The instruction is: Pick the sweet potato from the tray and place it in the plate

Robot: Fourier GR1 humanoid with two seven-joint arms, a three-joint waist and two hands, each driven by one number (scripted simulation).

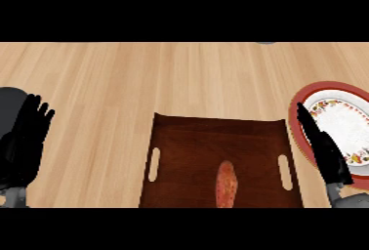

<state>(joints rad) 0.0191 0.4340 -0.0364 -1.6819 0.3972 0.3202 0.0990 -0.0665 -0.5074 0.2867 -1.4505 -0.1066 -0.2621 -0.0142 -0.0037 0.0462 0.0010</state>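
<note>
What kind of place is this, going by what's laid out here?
Most likely a kitchen or dining counter: a light wooden counter top, a dark serving tray with slot handles holding a sweet potato, and a red-rimmed, flower-patterned plate to its right.

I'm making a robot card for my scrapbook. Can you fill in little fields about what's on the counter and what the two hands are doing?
counter: light wood
tray: dark brown, slot handle on each side, lower middle
sweet potato: orange-red, lying in the tray near its lower edge
plate: white, flowered, red rim, right of the tray
left hand: open, fingers up, resting at the left edge
right hand: open, fingers straight, across the plate's left rim
held: nothing
</note>
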